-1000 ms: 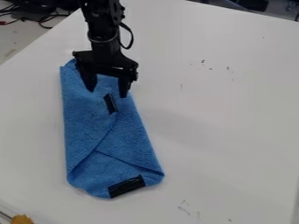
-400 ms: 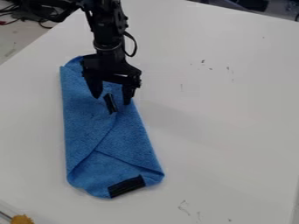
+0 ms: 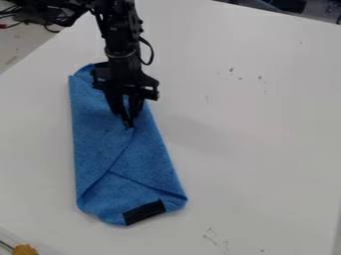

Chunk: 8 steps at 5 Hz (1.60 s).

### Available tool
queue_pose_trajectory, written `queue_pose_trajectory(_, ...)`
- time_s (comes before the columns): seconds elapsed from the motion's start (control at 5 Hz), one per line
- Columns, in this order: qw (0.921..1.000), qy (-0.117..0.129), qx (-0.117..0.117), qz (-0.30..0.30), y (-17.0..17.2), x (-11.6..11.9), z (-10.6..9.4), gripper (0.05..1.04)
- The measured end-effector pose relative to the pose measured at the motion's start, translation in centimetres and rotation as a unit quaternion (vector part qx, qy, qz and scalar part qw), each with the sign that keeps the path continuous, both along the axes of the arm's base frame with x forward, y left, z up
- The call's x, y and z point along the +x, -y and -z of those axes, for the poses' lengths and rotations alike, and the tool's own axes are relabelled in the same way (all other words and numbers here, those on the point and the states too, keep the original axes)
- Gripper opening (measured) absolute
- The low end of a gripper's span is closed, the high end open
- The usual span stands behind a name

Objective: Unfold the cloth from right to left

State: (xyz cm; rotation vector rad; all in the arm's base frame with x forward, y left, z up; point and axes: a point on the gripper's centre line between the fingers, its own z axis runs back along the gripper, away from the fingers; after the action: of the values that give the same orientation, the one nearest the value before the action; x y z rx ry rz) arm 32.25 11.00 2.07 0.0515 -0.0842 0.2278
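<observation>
At left of the frame, cloth [image 3: 86,144]: laid flat and folded, its long axis run from the upper left down towards the bottom, with a slight lean to the right; its long left side is judged to be the hinge of the fold.
Flap [image 3: 110,137]: spread over the left part of the cloth, its free edge slanted from just below the jaws down to the lower left.
Dark tab [image 3: 126,123]: set at the flap's inner corner, directly at the fingertips.
Gripper [image 3: 130,120]: held over the upper part of the cloth, pointed down; the fingers are set close together about the tab, which seems to be pinched, though black against black the grip cannot be fully confirmed.
Lower black strip [image 3: 144,212]: fixed at the bottom edge of the cloth, well apart from the jaws.
Table [image 3: 266,129]: extended to the right of the cloth.
Line of the coming move: from the tab, the hinge is found to the left, across the cloth's long axis; the corner should be lifted first, then carried leftward over that side.
Risk: if only the tab's tip is held, it may be let slip, or the whole cloth may be dragged.
</observation>
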Motion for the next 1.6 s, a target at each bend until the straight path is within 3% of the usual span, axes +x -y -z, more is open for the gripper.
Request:
queue_pose_trajectory(0.2, 1.0, -0.003, 0.0, 0.004, -0.21, 0.11, 0.17, 0.158)
queue_pose_trajectory(0.4, 1.0, -0.002, 0.0, 0.007, -0.27, 0.31, -0.05, 0.07)
queue_pose_trajectory(0.6, 1.0, 0.0, 0.002, 0.007, -0.4, 0.62, -0.21, 0.11)
queue_pose_trajectory(0.8, 0.9999, -0.003, 0.009, 0.005, -0.65, 0.73, -0.42, 0.288)
queue_pose_trajectory(1.2, 0.9999, 0.002, 0.009, 0.007, -0.6, 0.99, -0.55, 0.878)
queue_pose_trajectory(1.4, 0.9999, 0.006, 0.006, 0.008, -0.54, 0.99, -0.4, 1.022)
queue_pose_trajectory(1.6, 0.9999, 0.004, 0.001, 0.011, -0.4, 1.04, 0.13, 1.011)
